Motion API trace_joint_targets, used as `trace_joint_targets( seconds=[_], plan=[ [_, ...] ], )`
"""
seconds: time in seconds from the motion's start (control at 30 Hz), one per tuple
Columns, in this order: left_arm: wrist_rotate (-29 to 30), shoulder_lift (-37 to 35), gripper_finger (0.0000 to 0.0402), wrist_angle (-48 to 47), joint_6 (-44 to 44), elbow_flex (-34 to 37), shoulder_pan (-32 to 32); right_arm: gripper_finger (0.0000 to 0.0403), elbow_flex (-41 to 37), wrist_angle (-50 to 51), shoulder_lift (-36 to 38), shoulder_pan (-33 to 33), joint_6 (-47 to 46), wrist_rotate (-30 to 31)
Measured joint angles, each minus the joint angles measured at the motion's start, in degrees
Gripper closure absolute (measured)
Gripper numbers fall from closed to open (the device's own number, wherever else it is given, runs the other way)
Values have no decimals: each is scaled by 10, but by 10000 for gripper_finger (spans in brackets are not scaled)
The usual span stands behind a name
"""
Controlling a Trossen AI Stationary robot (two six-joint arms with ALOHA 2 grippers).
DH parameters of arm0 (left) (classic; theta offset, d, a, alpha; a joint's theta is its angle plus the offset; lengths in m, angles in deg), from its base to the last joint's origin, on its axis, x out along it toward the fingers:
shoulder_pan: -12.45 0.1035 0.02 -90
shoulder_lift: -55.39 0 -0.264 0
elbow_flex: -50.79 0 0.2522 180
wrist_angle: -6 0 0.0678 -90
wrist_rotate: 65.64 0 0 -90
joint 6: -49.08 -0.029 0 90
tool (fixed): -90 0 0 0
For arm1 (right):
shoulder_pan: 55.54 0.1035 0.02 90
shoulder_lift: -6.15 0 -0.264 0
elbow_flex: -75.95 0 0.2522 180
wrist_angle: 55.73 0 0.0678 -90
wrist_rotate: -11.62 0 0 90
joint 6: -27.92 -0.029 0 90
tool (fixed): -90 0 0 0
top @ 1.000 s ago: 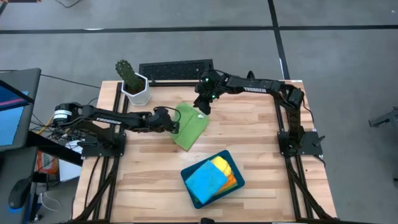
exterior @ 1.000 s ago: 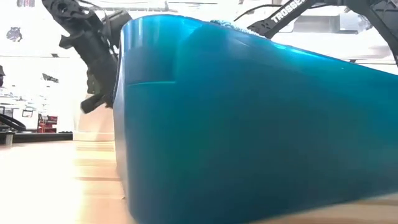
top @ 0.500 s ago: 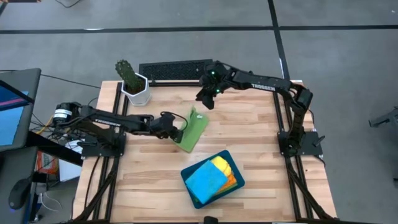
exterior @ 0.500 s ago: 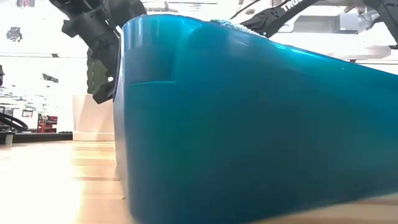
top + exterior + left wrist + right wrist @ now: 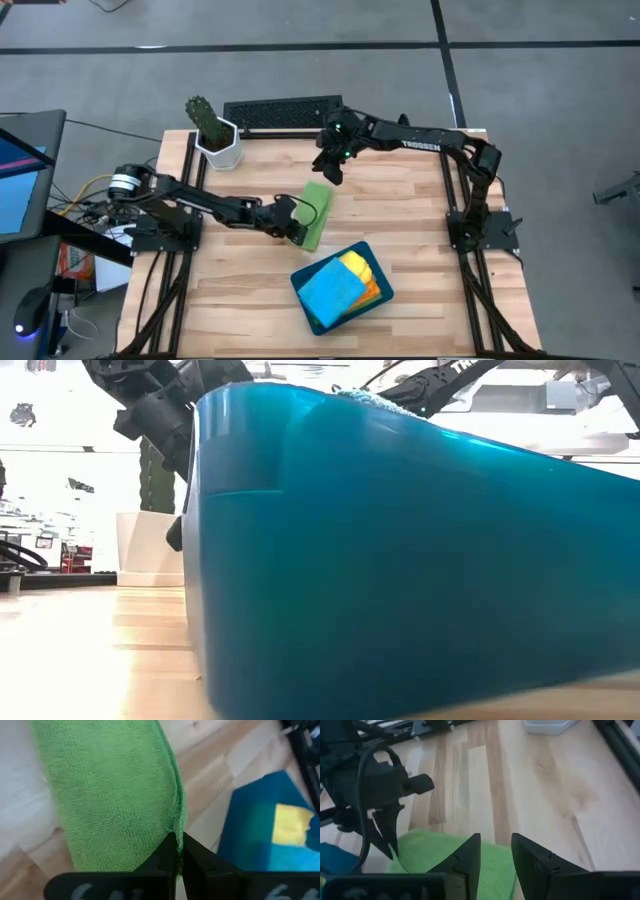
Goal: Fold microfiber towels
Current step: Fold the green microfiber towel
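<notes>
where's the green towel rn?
High view: the green towel lies mid-table, just above the teal tray. The left tool is shut on its near edge; the right tool hangs over its far end, holding nothing.

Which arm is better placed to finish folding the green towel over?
Left. The left gripper is shut on the green towel's edge, mid-table. The right gripper hangs open above its far end, holding nothing.
</notes>
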Motion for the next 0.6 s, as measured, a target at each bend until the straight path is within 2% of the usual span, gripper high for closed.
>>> trace_joint_targets(
  seconds=[0.23, 0.43, 0.6],
  plan=[
    [-20, 58, 400, 2, -17, -43, -11, 269, -48, -3, 0, 25, 0, -2],
    [-20, 78, 392, 5, -24, -62, -17, 269, -124, -89, -1, 51, -9, 1],
    [-21, 82, 372, 18, -34, -66, -18, 269, -172, -147, -1, 71, -4, 52]
  ],
)
